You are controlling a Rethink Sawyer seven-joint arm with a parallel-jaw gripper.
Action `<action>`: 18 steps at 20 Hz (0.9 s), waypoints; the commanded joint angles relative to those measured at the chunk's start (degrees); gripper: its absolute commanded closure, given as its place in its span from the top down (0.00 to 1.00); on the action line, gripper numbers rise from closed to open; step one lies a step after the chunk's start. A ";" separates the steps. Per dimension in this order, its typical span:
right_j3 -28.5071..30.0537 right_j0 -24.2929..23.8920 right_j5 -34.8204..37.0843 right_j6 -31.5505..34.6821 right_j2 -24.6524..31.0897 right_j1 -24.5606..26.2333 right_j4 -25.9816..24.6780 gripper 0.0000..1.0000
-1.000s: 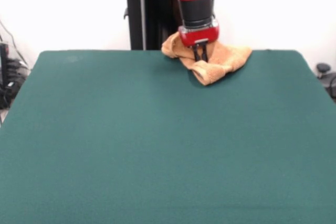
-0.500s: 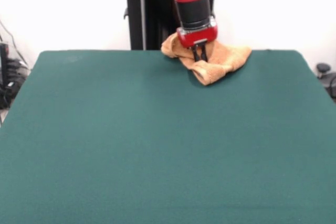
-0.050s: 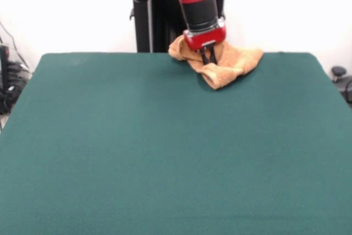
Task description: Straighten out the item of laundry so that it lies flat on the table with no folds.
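1. vs a sec ago: my arm's tilted a bit more but my gripper [image 3: 208, 57] sits at the same spot and height. Towel [image 3: 228, 63] hasn't budged afaict, same lump, same spot.
2. Where the towel is: bunched up at the far edge of the table [image 3: 165, 152], right in front of the pedestal [image 3: 159, 23], a bit right of center. One rolled fold pokes out toward the camera, the rest is heaped behind it.
3. Hand state: fingers are down in the top of the heap, close together w/ only a thin gap showing. Whether they've actually pinched cloth, can't tell from this angle tbh.
4. Step imo: still the very start, going for a grab on the crumpled pile. Nothing's flattened yet.
5. Next move needs: a solid pinch on an edge or corner, not the thick middle, then drag it toward the open middle of the table so the folds pull out. Prob more than one pull. Risk = it just slides as a lump, or slips off the back edge since it's so close to it.
6. Surface: dark green felt-ish top, loads of free room everywhere else.
7. Room: plain white wall [image 3: 286, 9] behind, some cables [image 3: 10, 81] off to the left side, a dark knob thing [image 3: 339, 73] at the right edge.
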 commanded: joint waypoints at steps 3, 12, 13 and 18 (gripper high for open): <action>-26.84 -1.17 20.63 -7.81 3.76 11.97 0.61 0.00; -29.48 -7.48 31.39 -16.35 8.03 11.79 -0.65 0.00; -28.94 -7.85 31.74 -15.02 7.55 11.60 -0.27 0.00; -22.59 -8.03 28.61 -4.36 2.27 9.97 1.35 0.00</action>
